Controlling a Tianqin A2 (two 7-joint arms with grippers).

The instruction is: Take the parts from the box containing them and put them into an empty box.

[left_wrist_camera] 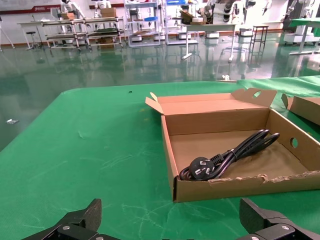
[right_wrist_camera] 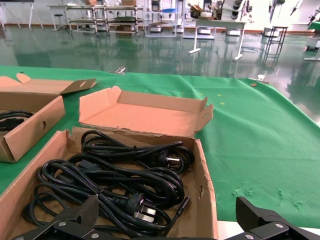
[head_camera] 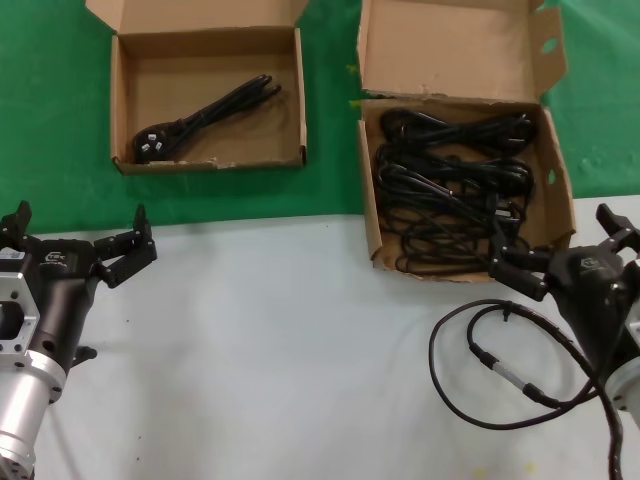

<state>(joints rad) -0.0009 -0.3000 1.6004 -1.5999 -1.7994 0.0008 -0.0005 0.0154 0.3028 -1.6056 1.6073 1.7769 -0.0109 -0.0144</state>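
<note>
2 grippers sit over the table, both with fingers spread apart and holding nothing. My right gripper hangs at the near edge of the full box, just above the tangled cords; my left gripper waits near the other box, where 1 cord already lies. I judge another pick is next: lower the right fingers around a single bundle.
</note>
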